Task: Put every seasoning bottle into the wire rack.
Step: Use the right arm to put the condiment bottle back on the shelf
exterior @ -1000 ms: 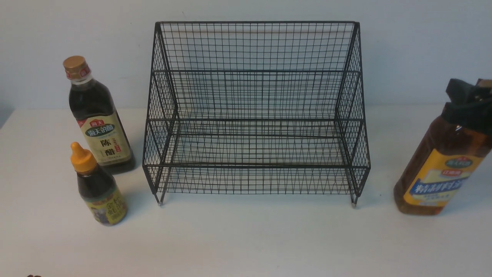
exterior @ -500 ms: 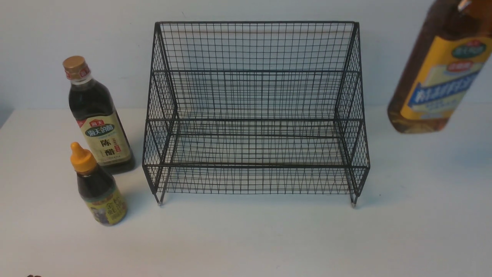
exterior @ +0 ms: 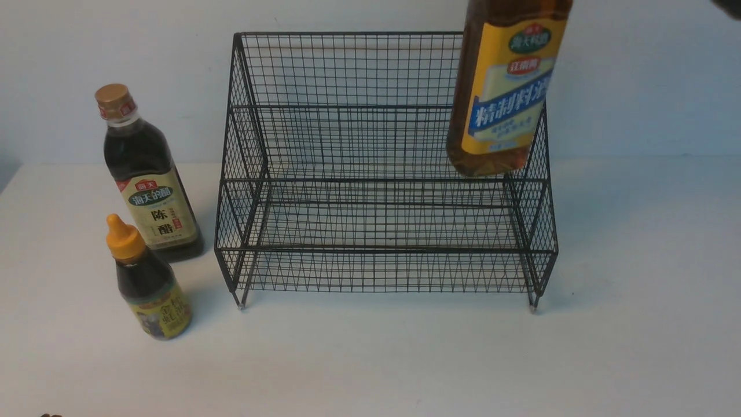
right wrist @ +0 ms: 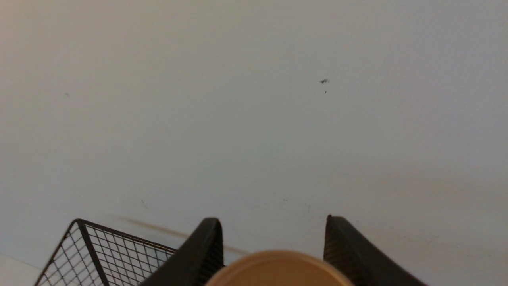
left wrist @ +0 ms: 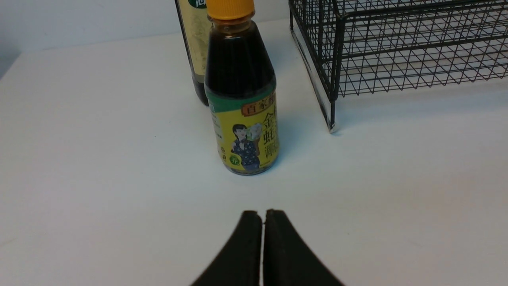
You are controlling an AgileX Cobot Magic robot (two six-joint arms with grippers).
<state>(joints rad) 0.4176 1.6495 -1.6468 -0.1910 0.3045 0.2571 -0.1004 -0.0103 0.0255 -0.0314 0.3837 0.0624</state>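
A white table [exterior: 370, 359] carries everything. At its back stands the wire rack [exterior: 382, 249], black, with two stepped shelves, both bare. The big amber bottle [exterior: 503, 98], with a yellow and blue label, hangs in the air over the rack's right end. It leans slightly, its base is level with the upper shelf, and its top is cut off by the front view's edge. Whether it touches the wire cannot be told. Left of the rack, on the table, stands the tall dark bottle [exterior: 147, 179] with a gold cap. Just in front of it stands the small dark bottle [exterior: 149, 284] with an orange cap.

The right claw [right wrist: 272, 222] grips the big amber bottle, one finger on each side below its tan cap [right wrist: 278, 270]. The left claw [left wrist: 262, 216] is closed on nothing, low over the table, pointing at the small dark bottle but apart from it.
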